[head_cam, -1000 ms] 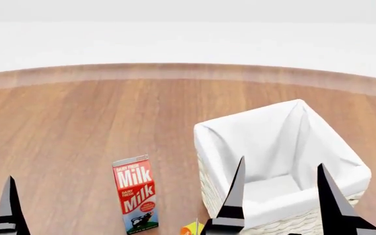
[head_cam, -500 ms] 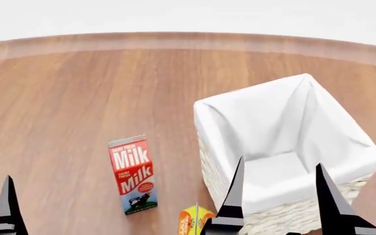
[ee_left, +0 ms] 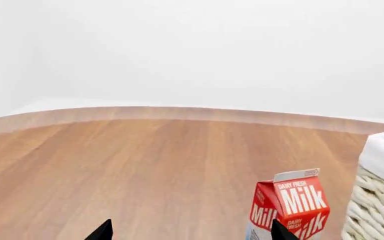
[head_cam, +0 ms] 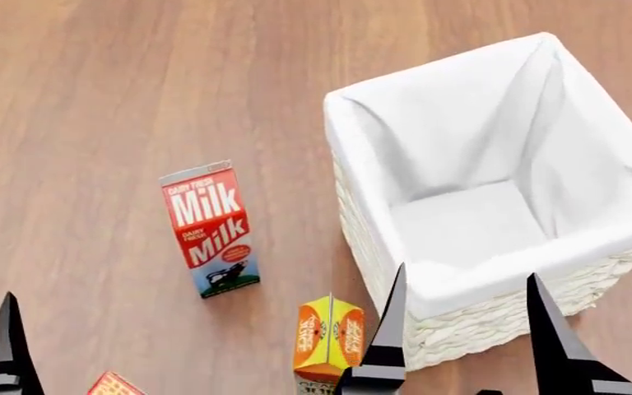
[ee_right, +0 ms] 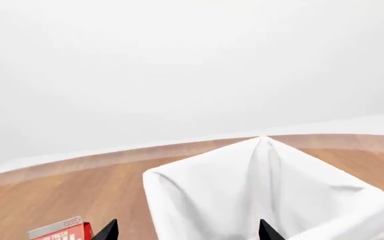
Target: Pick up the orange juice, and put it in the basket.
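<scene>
The orange juice carton [head_cam: 328,337] stands upright on the wooden table at the head view's lower middle, just left of the basket [head_cam: 480,325]. The basket is large, woven in cream wicker with a white cloth lining, and nothing lies in it; it also shows in the right wrist view [ee_right: 259,195] and at the edge of the left wrist view [ee_left: 382,200]. My right gripper [head_cam: 464,337] is open, its fingers above the basket's near rim, right of the juice. My left gripper [ee_left: 188,232] is open and empty; only one fingertip [head_cam: 6,346] shows in the head view, far left.
A taller red, white and blue Milk carton [head_cam: 208,228] stands left of the basket; it also shows in the left wrist view [ee_left: 291,205] and the right wrist view [ee_right: 58,232]. A corner of a red box [head_cam: 113,385] peeks in at the bottom left.
The head view has tilted down: basket and milk carton slid up the frame, the far wall left the view, the orange juice carton came further into view and the red box corner appeared.
</scene>
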